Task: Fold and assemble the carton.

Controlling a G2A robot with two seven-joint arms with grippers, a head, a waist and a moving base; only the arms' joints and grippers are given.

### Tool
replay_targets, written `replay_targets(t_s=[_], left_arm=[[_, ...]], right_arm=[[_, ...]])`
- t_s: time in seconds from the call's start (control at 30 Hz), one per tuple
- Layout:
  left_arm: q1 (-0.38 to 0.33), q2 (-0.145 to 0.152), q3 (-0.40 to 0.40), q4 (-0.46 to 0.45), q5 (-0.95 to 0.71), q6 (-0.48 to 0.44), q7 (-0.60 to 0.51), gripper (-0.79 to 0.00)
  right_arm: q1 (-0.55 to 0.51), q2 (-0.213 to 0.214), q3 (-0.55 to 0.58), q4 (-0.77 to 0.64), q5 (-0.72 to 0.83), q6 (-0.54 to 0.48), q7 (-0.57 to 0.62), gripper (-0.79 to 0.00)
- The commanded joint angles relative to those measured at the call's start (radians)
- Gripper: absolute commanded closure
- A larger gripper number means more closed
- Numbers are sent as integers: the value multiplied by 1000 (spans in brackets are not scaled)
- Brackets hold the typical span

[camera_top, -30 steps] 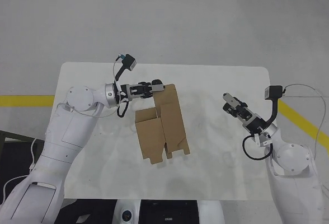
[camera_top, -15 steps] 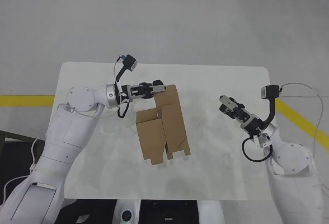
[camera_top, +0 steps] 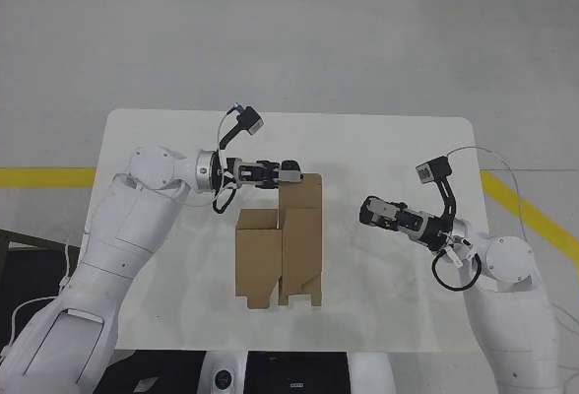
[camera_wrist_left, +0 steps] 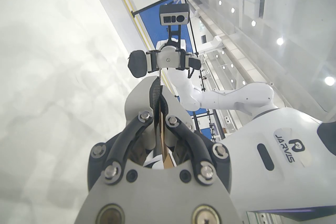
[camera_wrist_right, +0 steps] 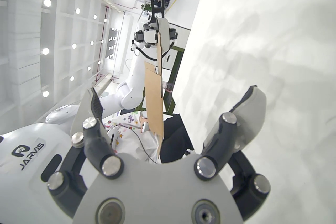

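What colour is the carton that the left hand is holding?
Plain brown cardboard; the carton shows best in the top view.

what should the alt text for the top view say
Seen from above, a partly opened brown cardboard carton is over the middle of a white table, its far edge clamped in the left gripper. The right gripper is open and points at the carton's right side without touching it.

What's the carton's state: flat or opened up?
Partly opened up. The carton shows as panels from the top and has some depth in the right wrist view, its edge pinched in the left gripper.
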Motion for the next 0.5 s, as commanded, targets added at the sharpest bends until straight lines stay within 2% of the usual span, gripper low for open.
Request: replay_targets(t_s=[0.0, 0.33, 0.37, 0.4, 0.47], left_arm=[[-27, -11, 32, 28, -15, -11, -27, 0], [-94, -62, 163, 83, -96, -15, -71, 0], [-97, -65, 170, 88, -99, -17, -69, 0], [-101, -68, 176, 94, -101, -18, -68, 0], [-108, -72, 186, 106, -104, -18, -68, 0]], right_arm=[[13, 2, -14, 18, 12, -1, 19, -785], [20, 5, -85, 35, 25, -53, 24, -785], [21, 6, -91, 34, 25, -57, 24, -748], [21, 6, -95, 35, 22, -60, 23, -668], [23, 8, -102, 36, 19, -66, 27, -563]])
